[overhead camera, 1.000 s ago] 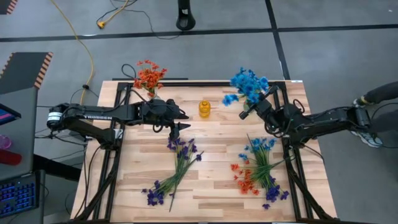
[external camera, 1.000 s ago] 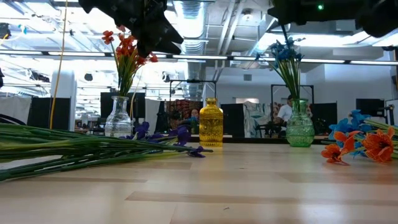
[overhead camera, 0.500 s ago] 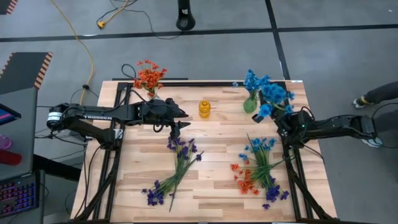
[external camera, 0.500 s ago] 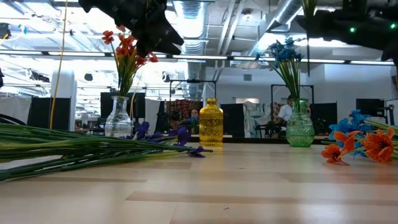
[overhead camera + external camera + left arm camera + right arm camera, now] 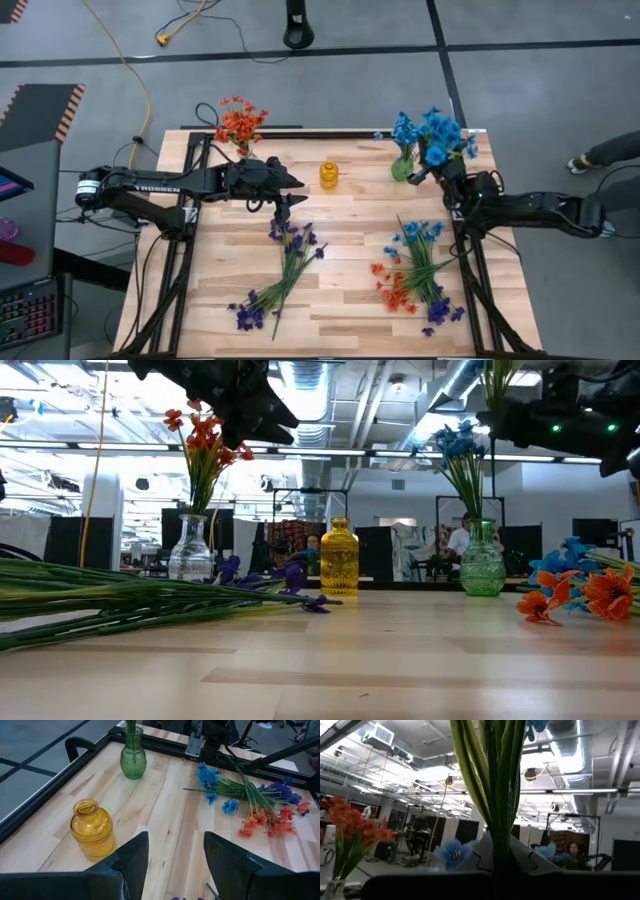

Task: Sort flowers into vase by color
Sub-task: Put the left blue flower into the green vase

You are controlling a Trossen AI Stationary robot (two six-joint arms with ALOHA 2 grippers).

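Note:
My right gripper (image 5: 443, 178) hangs near the table's far right corner, shut on a sprig of blue flowers (image 5: 438, 137) whose blossoms stand above it, just right of the green vase (image 5: 401, 170). That vase holds more blue flowers (image 5: 460, 445). Orange-red flowers (image 5: 238, 123) stand in a clear vase (image 5: 190, 550) at the far left. A yellow vase (image 5: 329, 175) stands between them. Purple flowers (image 5: 285, 262) lie flat on the table. My left gripper (image 5: 172, 857) hovers open above the table left of the yellow vase. My right gripper pinches the sprig's green stems (image 5: 495, 820) between its two fingers (image 5: 520, 857). The fingers slant upward and the stems run up from them, blossoms on top. The sprig is lifted clear of the table and of the green vase.
A mixed pile of blue, orange-red and purple flowers (image 5: 415, 275) lies at the table's near right. Black frame rails (image 5: 470, 270) run along the table's left, right and far edges. Bare wood shows in the middle (image 5: 350, 230).
My right gripper has carried the blue sprig from over the green vase toward the table's right edge and somewhat down, tipping upward, so the blossoms now stand above the fingers. It has stayed shut on the stems.

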